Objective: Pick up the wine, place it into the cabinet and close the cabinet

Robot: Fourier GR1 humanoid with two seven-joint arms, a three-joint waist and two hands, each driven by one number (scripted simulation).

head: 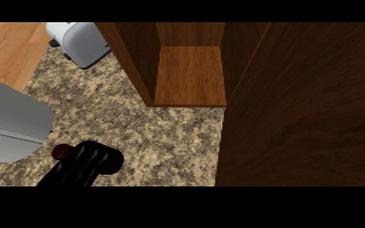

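The wine bottle (63,150) shows only its dark red top at the lower left, above the speckled counter (171,135). My left hand (89,163) is curled round it and hides the body. The wooden cabinet (135,58) stands open at the top centre, with nothing on its lighter shelf floor (189,75). Its dark door (299,116) is swung open and fills the right side. The hand and bottle are to the lower left of the cabinet's opening, well apart from it. My right hand does not show.
A white-grey appliance (80,41) sits at the top left beside the cabinet's left wall. A large grey rounded shape (20,123) fills the left edge, close to the bottle. A wood floor (18,48) shows beyond the counter's edge.
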